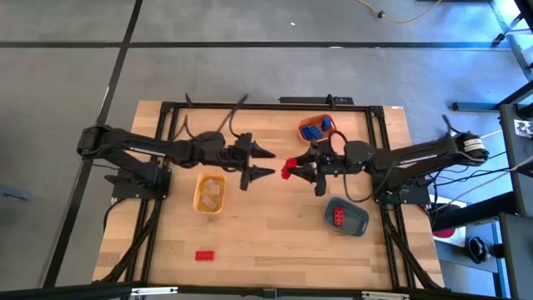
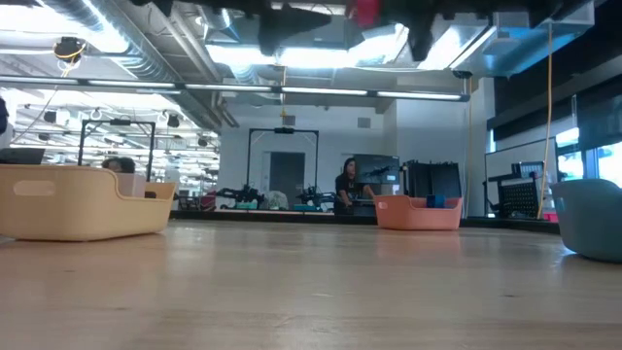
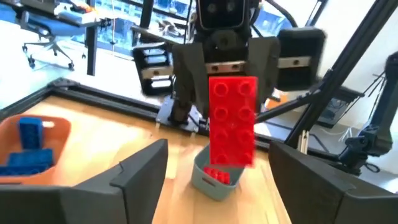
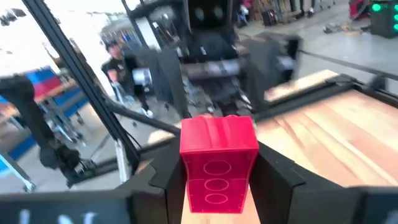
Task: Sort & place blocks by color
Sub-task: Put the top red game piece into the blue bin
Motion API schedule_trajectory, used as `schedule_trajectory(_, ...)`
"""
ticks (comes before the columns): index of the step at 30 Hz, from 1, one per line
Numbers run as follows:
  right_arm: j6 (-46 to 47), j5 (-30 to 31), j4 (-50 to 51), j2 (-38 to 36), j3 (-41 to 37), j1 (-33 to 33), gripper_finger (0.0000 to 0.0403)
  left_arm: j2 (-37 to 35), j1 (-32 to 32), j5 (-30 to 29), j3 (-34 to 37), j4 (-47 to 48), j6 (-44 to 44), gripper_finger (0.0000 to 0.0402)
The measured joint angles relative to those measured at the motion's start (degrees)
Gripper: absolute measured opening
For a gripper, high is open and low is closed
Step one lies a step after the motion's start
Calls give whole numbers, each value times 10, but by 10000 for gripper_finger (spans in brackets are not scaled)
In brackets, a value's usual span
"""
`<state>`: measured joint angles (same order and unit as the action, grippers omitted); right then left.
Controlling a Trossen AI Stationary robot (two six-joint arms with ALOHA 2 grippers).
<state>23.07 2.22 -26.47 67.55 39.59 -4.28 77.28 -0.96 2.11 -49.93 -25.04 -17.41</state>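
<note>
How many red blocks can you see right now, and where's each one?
3. One is held in the right pincer above mid-table; one lies in the slate-blue tray; one sits loose near the table's front edge. Others may be hidden.

Three trays (image 1: pixel 208 193), three red blocks (image 1: pixel 205 255), two arms (image 1: pixel 150 146).

Red block (image 4: pixel 217 163) (studded) between fingers
</note>
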Motion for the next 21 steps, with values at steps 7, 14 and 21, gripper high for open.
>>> schedule_trajectory(7,-10,4,149,-84,0,5,137,-127,-18,0,4,120,16,268)
schedule_trajectory(14,-9,6,192,-111,0,-2,137,-230,2,-66,100,62,2,268)
schedule_trajectory(21,-8,7,191,-111,0,-1,137,-277,22,-74,172,-31,-15,268)
